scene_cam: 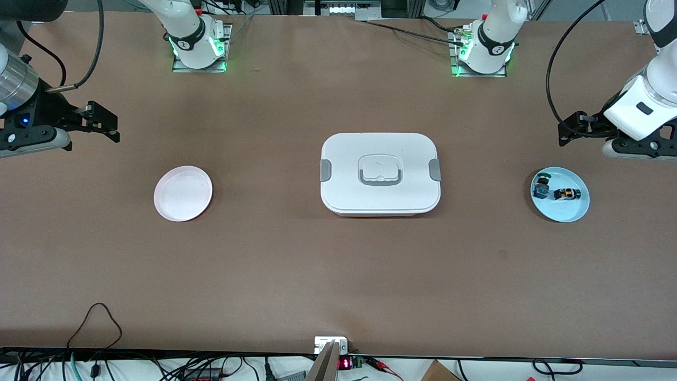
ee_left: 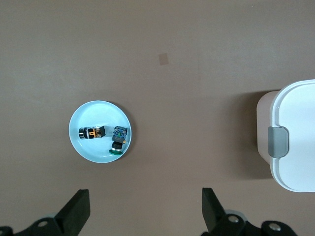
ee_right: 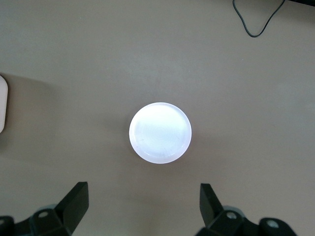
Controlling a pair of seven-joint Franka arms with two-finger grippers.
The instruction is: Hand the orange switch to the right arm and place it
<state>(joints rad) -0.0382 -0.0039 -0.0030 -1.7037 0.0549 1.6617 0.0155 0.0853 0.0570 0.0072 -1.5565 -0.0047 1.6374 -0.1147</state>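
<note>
The orange switch (scene_cam: 567, 194) lies on its side on a light blue plate (scene_cam: 566, 212) at the left arm's end of the table, beside a green-capped, blue-bodied switch (scene_cam: 540, 185). The left wrist view shows the orange switch (ee_left: 91, 132), the green-capped switch (ee_left: 118, 140) and the plate (ee_left: 98, 112). My left gripper (scene_cam: 565, 131) is open and empty, up over bare table close to the blue plate; it also shows in its wrist view (ee_left: 145, 209). My right gripper (scene_cam: 113, 128) is open and empty over bare table at the right arm's end, also seen in its wrist view (ee_right: 142, 206).
A pale pink empty plate (scene_cam: 183, 193) sits toward the right arm's end and shows in the right wrist view (ee_right: 160, 132). A white lidded box (scene_cam: 380, 173) with grey clasps stands mid-table; its edge shows in the left wrist view (ee_left: 295, 137).
</note>
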